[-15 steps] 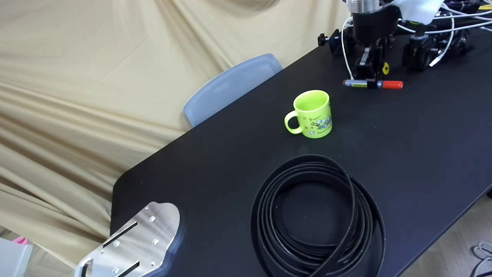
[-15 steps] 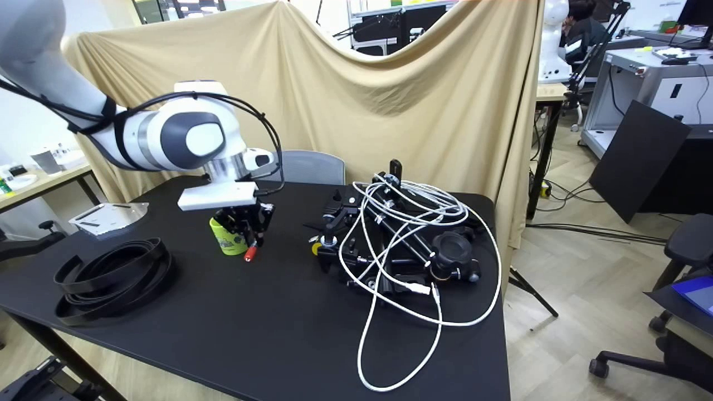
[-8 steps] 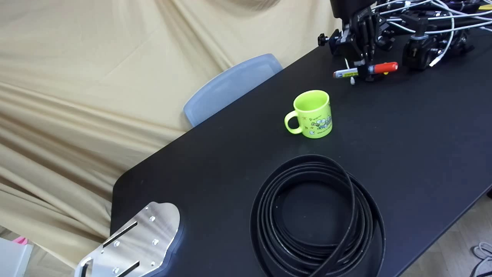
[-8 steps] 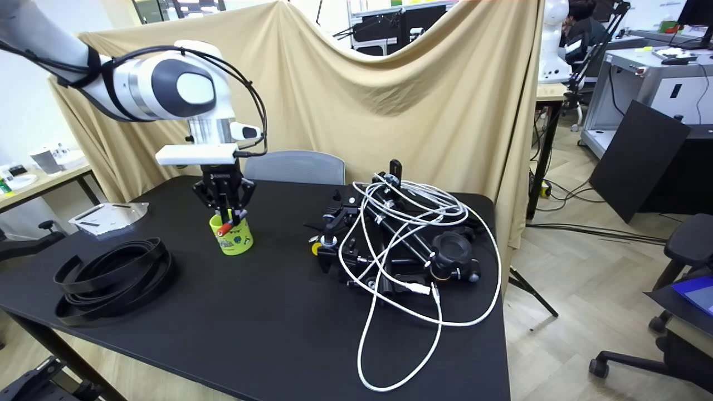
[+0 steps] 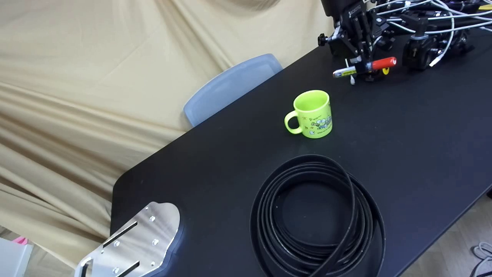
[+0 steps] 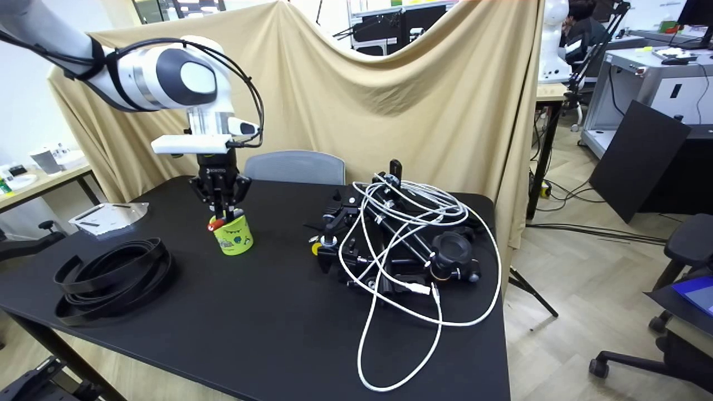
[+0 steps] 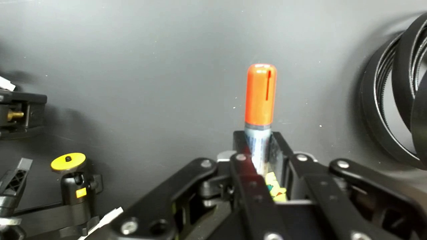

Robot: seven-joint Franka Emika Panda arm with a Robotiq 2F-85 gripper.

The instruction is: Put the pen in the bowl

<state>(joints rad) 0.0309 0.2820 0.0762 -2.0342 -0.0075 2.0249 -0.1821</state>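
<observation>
1. In an exterior view: black two-finger gripper [image 5: 361, 68] pinches slim red-capped marker [image 5: 381, 64] approx. mid-length. Marker held off black table [image 5: 215, 184], apart from upright lime-green printed mug [image 5: 316, 117]; flat black coiled band [image 5: 263, 215] near mug.
2. In an exterior view: marker + gripper tips overlap mug rim by line of sight. White looped cable [image 6: 418, 288] over black clamp gear [image 6: 452, 250], R side.
3. Wrist view: marker body clamped both sides, red cap projecting past tips. Yellow disc [image 7: 68, 161] lower L; band at R edge.
</observation>
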